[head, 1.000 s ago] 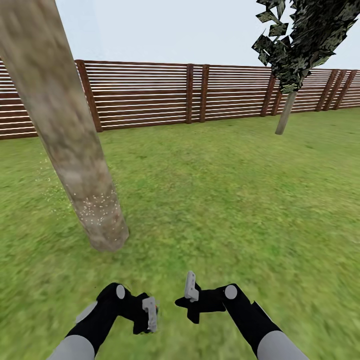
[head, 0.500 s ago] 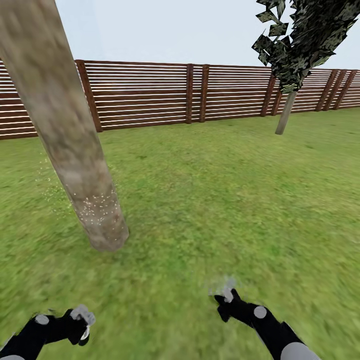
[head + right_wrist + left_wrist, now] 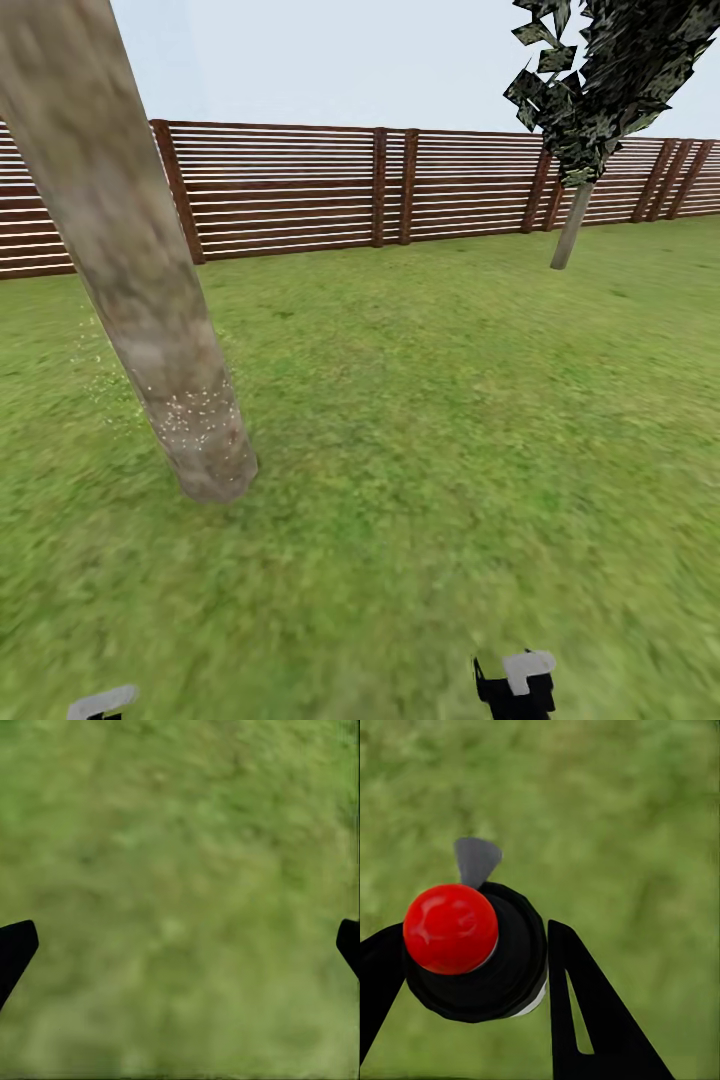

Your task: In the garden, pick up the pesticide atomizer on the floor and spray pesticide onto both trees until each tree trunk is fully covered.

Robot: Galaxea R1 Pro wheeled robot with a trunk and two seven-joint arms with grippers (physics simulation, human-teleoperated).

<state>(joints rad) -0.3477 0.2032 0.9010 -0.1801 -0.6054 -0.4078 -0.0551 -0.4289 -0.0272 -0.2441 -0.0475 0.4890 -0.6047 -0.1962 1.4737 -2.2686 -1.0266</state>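
While clamped in left jaws, atomizer [image 3: 472, 949] above open lawn [image 3: 450, 400].

The small black atomizer [image 3: 476, 960] with its red tip sits clamped in the left claw [image 3: 472, 967]. White pesticide specks [image 3: 195, 420] dust the near-left tree trunk [image 3: 130, 270] (low down); a second tree [image 3: 590, 110] stands far right.

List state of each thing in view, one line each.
pesticide atomizer: held between the left gripper's fingers, red tip toward the camera.
left gripper: shut on the atomizer.
right gripper: open, empty, over grass.
near tree trunk: white specks on its lower part.
far tree: leaning; spray cannot be told.
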